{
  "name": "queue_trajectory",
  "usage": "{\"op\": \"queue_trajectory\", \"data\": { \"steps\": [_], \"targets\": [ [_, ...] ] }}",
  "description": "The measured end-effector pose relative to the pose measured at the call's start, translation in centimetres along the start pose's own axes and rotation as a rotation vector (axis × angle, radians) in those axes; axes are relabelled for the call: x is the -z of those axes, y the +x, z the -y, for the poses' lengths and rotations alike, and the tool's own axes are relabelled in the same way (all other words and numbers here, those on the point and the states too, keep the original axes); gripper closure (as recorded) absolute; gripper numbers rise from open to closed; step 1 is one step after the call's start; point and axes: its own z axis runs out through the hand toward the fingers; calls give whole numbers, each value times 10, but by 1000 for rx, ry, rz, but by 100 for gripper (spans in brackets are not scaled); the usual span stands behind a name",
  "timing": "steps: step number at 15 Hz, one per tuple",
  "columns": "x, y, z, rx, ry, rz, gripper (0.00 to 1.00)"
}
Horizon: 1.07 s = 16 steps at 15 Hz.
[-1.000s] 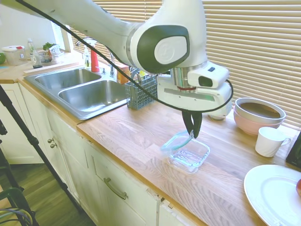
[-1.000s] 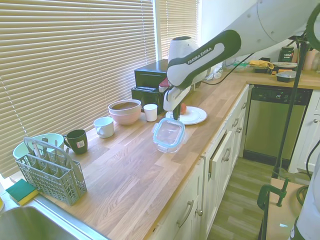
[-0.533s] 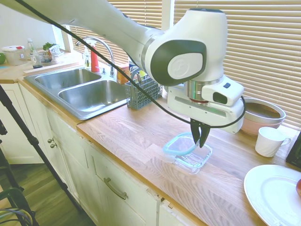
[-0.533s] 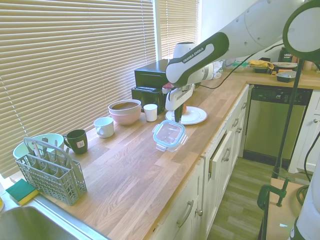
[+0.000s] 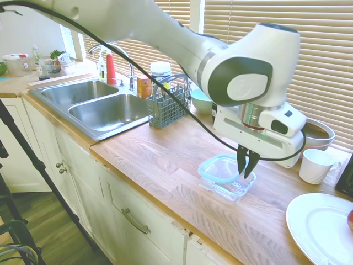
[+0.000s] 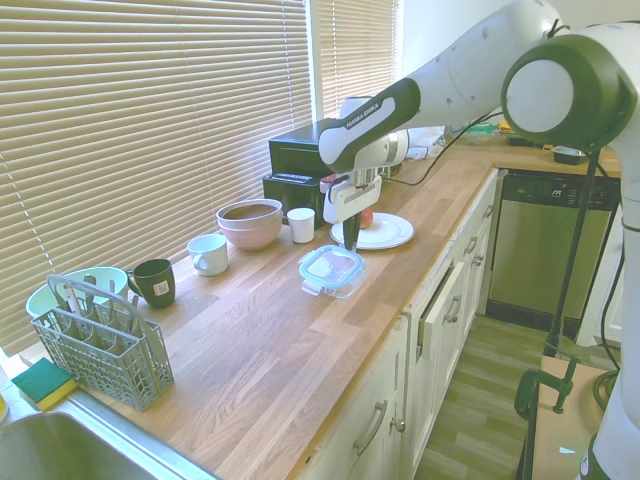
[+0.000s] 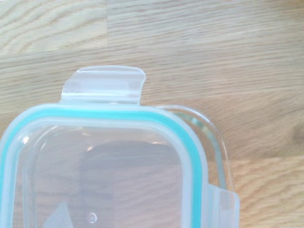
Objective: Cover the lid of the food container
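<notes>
Lowering the lid [image 5: 220, 168] onto the food container [image 5: 236, 187], my gripper [image 5: 246, 168] pinching its rim.
I am judging the lid light and flexible, the glass slippery, fragile; edge-holding beneath my fingers suits.

Bare countertop [image 6: 270, 340] toward cabinet edge; pink bowl [image 6: 250, 222], white cup [image 6: 301, 224], plate [image 6: 385, 232] crowd far side.

The lid [image 5: 220, 168] is clear with a teal-blue rim; the food container [image 5: 238, 190] is see-through glass. The tabletop [image 5: 160, 160] shows pale wood grain. Nearby are a pink bowl [image 6: 250, 228], a dark green mug [image 6: 154, 282], a white plate [image 6: 382, 232] and a grey cutlery basket [image 6: 100, 345].
</notes>
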Motion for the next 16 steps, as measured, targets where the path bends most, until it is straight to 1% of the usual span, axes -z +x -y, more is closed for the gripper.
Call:
{"op": "queue_trajectory", "data": {
  "steps": [3,7,12,16],
  "targets": [
    [-18,17,2,-16,5,36,100],
    [-19,35,1,-23,23,52,100],
    [-13,37,5,-9,27,44,100],
    [3,37,5,-1,35,22,100]
  ]
}}
